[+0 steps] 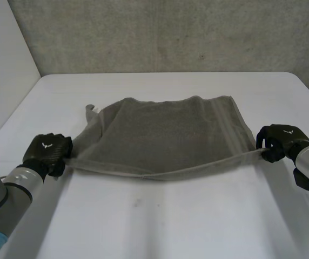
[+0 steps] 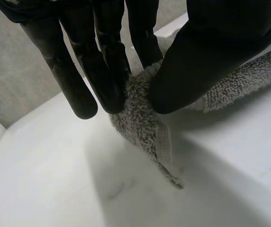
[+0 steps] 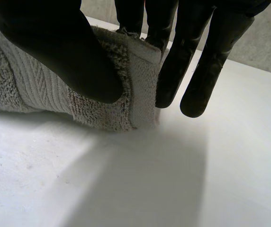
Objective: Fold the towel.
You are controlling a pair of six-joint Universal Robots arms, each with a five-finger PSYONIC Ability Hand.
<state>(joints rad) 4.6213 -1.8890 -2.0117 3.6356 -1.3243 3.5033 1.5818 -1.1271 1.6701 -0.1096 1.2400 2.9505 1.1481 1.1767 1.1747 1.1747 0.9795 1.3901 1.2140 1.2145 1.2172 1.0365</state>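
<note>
A grey towel (image 1: pixel 165 137) lies spread across the middle of the white table (image 1: pixel 160 221), its near edge lifted and stretched between my two hands. My left hand (image 1: pixel 47 151) holds the near left corner; in the left wrist view its thumb (image 2: pixel 206 56) presses the towel corner (image 2: pixel 142 118) against the fingers (image 2: pixel 107 71), and a bit of hem hangs below. My right hand (image 1: pixel 277 141) holds the near right corner; in the right wrist view its thumb (image 3: pixel 55 52) pinches the hemmed corner (image 3: pixel 135 80) against the fingers (image 3: pixel 173 71).
A small loop or tag (image 1: pixel 91 110) sticks out at the towel's far left corner. A concrete wall (image 1: pixel 165 32) stands behind the table's far edge. Bare table lies in front of the towel.
</note>
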